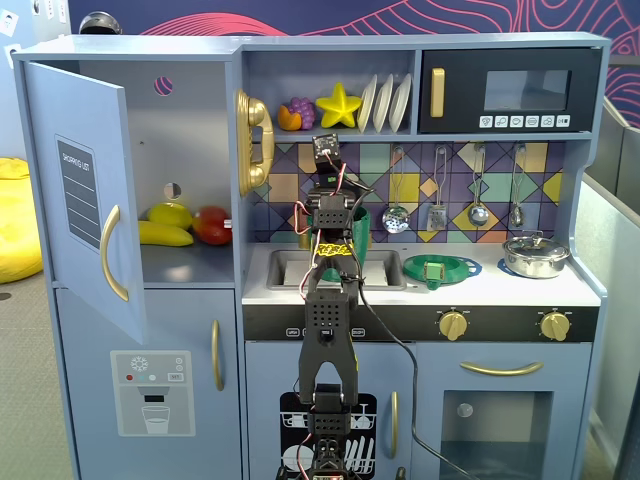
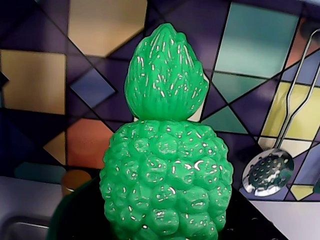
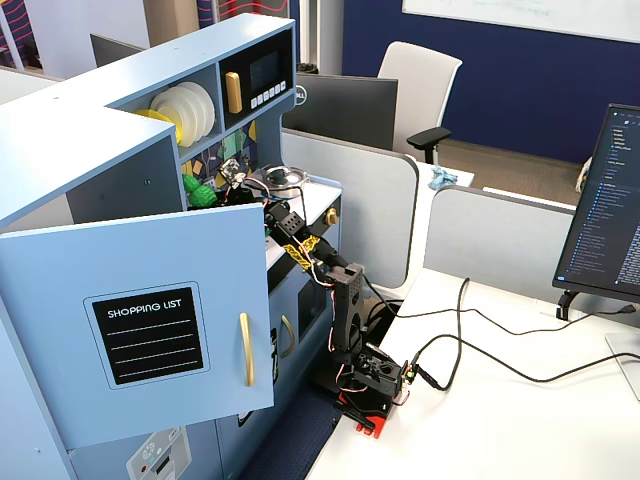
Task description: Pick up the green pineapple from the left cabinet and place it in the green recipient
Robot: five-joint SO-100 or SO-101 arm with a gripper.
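The green pineapple (image 2: 165,170) fills the wrist view, upright with its leafy top up, in front of the tiled backsplash. Its base hangs just over the dark rim of the green recipient (image 2: 70,220). In a fixed view that cup (image 1: 360,225) peeks out behind the arm, at the back of the counter by the sink. My gripper (image 1: 332,200) is raised over the counter and is shut on the pineapple (image 3: 198,190); the fruit hides my fingers. The left cabinet (image 1: 185,130) stands with its door (image 1: 75,190) swung open.
A yellow banana (image 1: 165,235) and a red fruit (image 1: 212,225) lie in the left cabinet. A flat green dish (image 1: 440,268) and a steel pot (image 1: 535,255) sit right of the sink (image 1: 290,268). A slotted spoon (image 2: 267,171) hangs on the backsplash close to the pineapple.
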